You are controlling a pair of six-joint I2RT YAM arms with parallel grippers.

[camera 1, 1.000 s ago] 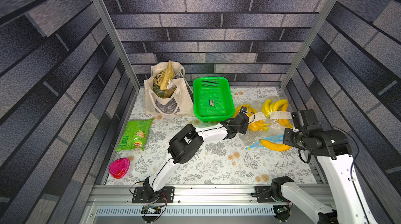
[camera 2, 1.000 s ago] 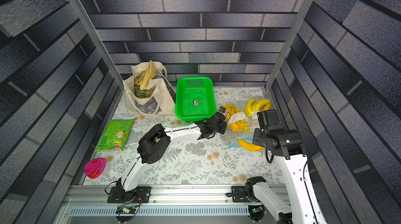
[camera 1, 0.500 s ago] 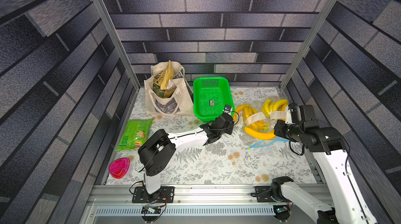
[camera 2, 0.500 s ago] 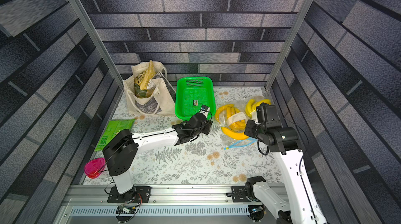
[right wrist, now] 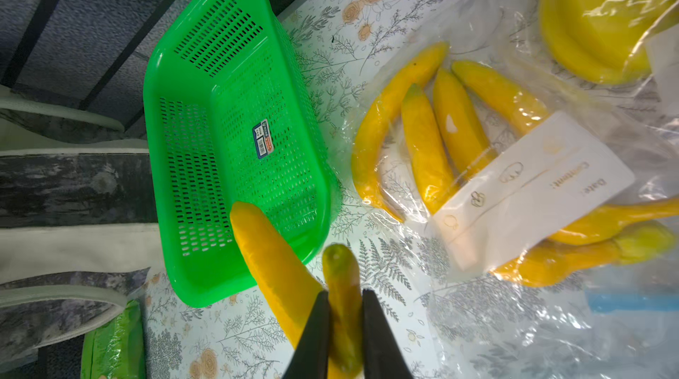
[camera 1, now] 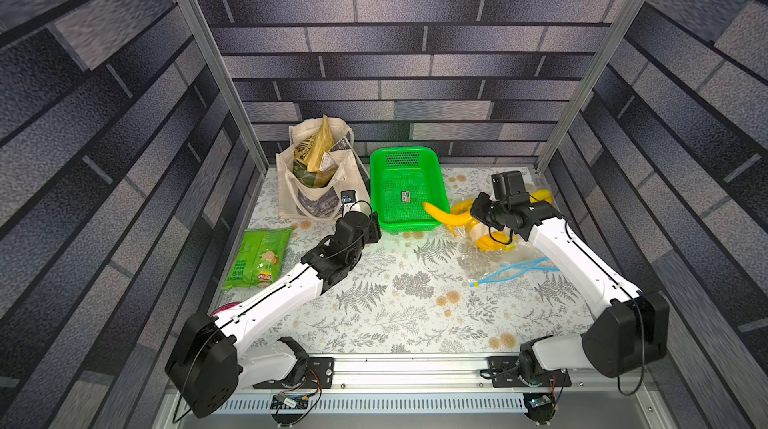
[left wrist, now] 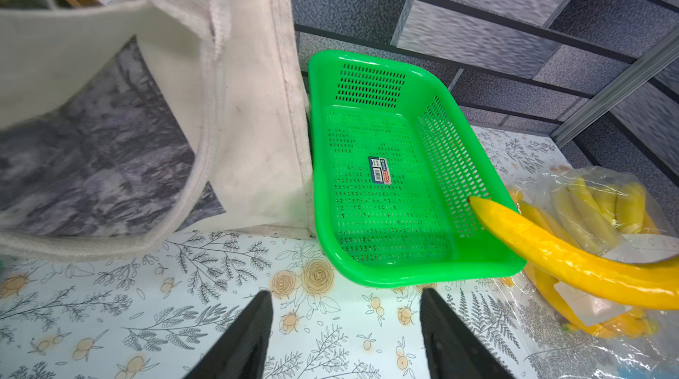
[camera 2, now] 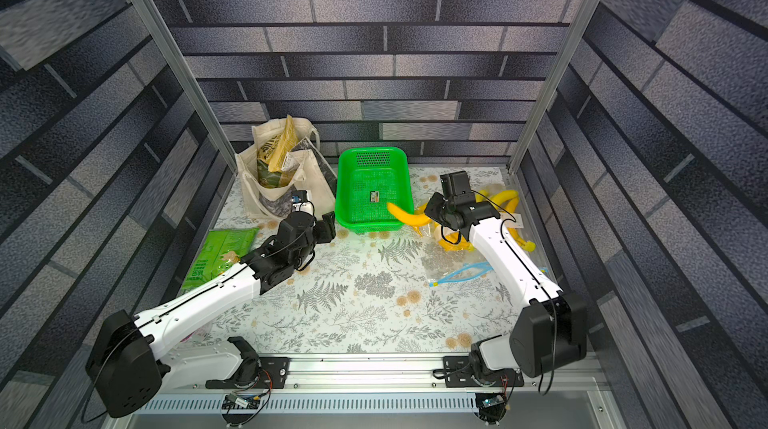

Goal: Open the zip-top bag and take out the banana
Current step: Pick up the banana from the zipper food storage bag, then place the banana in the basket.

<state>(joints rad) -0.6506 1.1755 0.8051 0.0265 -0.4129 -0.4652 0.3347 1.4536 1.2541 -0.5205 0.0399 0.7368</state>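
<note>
We see the task nearly finished; the zip-top bag lies slack on the flowered table, its blue zip strip gaping, with no fruit visible inside. The banana is out, pinched at its greenish stem by the right gripper, whose fingers press on both sides of the stem; the fruit hangs in the air, its far tip over the near corner of the green basket. The left gripper is spread wide and empty, low over the table just in front of the basket. We judge that only setting the banana down remains, if the task asks even that. 2 other clear bags of bananas lie beyond. Compared with 1 second ago, the left arm has drawn away from the bags to the basket's other front corner and its fingers have parted; the right arm has carried the banana from beside the bag towards the basket.
</note>
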